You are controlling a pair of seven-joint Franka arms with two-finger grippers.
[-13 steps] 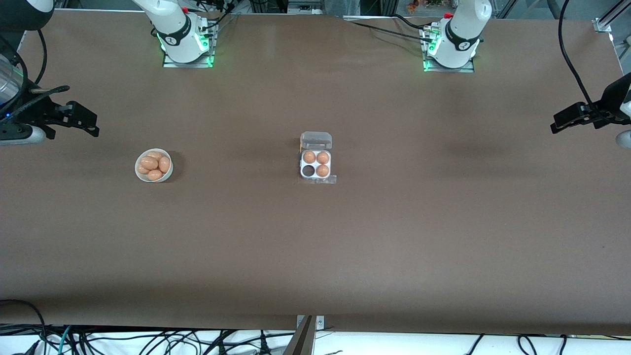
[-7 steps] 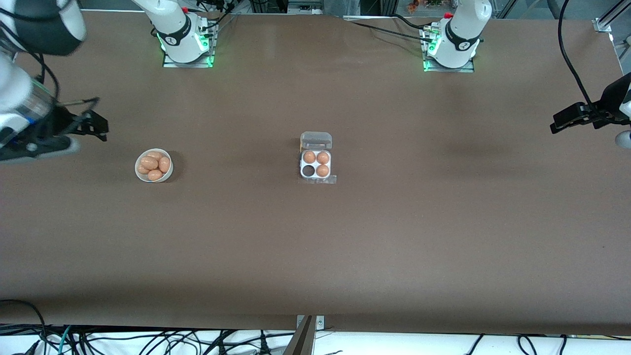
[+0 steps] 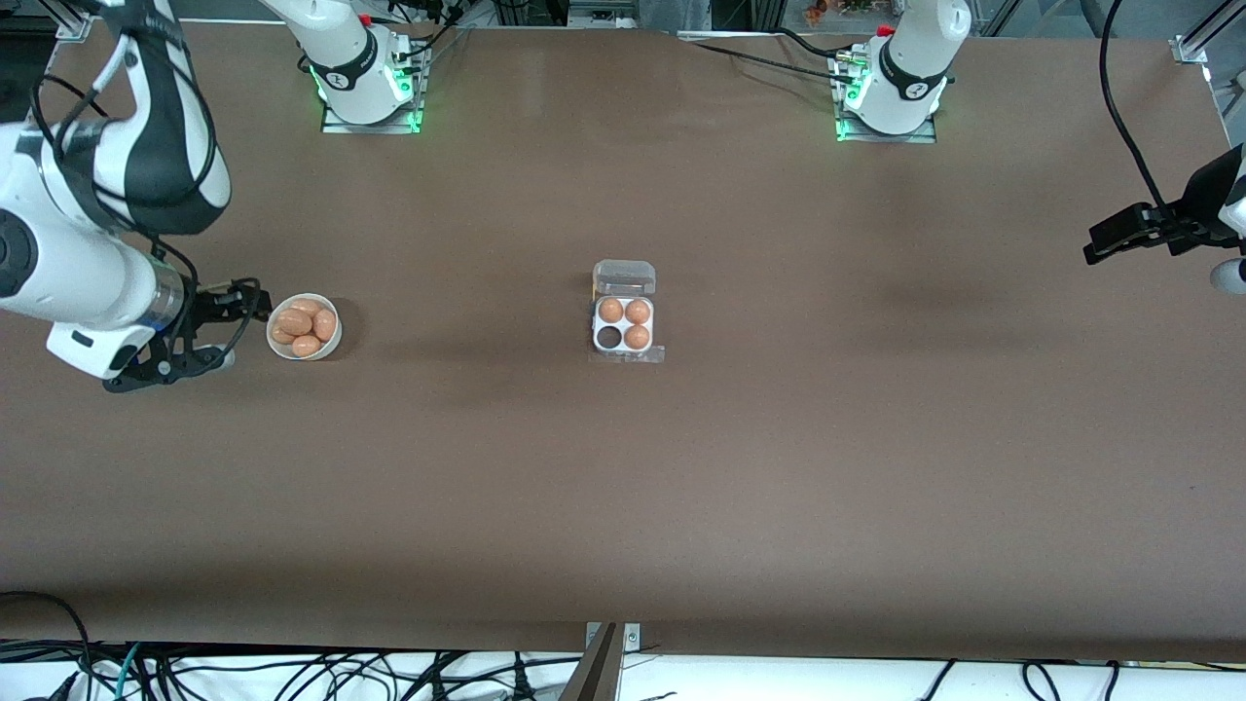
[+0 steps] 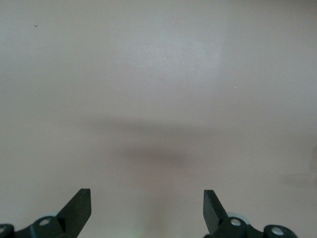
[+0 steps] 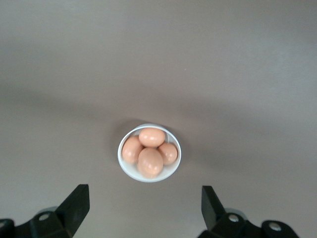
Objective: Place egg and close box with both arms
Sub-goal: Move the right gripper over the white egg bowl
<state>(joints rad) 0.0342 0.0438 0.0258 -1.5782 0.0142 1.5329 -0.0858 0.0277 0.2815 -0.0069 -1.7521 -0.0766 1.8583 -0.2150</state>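
The box [image 3: 623,325] lies mid-table, its clear lid [image 3: 624,277] folded open toward the robots' bases. Three tan-brown eggs [image 3: 637,337] fill its cells; the cell [image 3: 609,337] nearer the front camera, toward the right arm's end, is empty. Several more eggs [image 3: 304,325] lie in a round white bowl [image 3: 272,338]. My right gripper [image 3: 239,327] is open and empty, just beside the bowl at the right arm's end of the table. In the right wrist view, the right gripper [image 5: 144,196] has the bowl [image 5: 122,162] and its eggs [image 5: 150,162] ahead of it. My left gripper [image 3: 1105,243] is open and empty.
The left arm waits at the left arm's end of the table, and the left gripper [image 4: 147,198] has only bare brown tabletop under it in its wrist view. Cables hang along the table's near edge [image 3: 604,647].
The right arm has swung in from the table's end and come down beside the bowl. The left arm, the box and the bowl have not moved.
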